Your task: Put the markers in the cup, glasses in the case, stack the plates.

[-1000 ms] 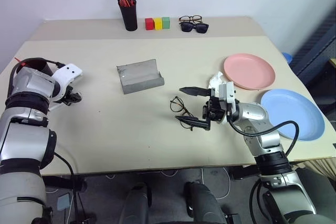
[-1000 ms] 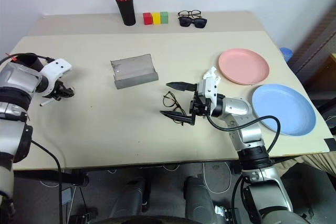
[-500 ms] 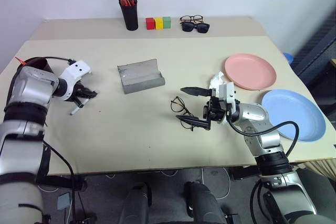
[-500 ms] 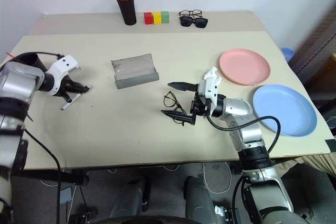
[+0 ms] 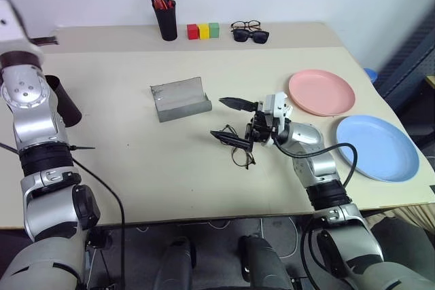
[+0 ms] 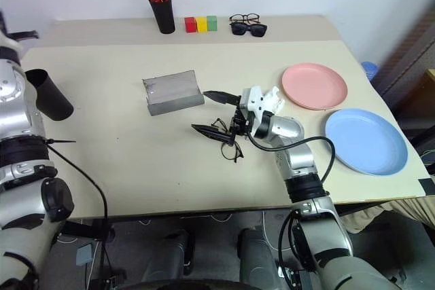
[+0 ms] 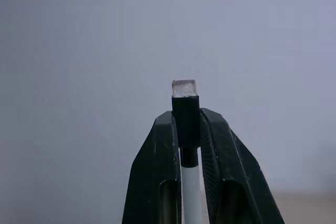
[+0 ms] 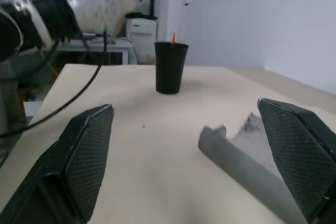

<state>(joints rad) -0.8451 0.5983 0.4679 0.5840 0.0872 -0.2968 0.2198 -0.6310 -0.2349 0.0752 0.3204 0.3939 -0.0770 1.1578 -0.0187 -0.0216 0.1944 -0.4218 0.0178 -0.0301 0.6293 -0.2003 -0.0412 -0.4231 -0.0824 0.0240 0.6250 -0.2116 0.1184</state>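
My left arm rose from low over the table's left side to high above the black cup, which came into sight once the arm lifted clear. My left gripper carried the white marker up with it, fingers clamped on its black cap. My right gripper moved in toward the grey case, jaws wide, and now hovers well above the table, with the wire-framed glasses lying beneath its lower finger.
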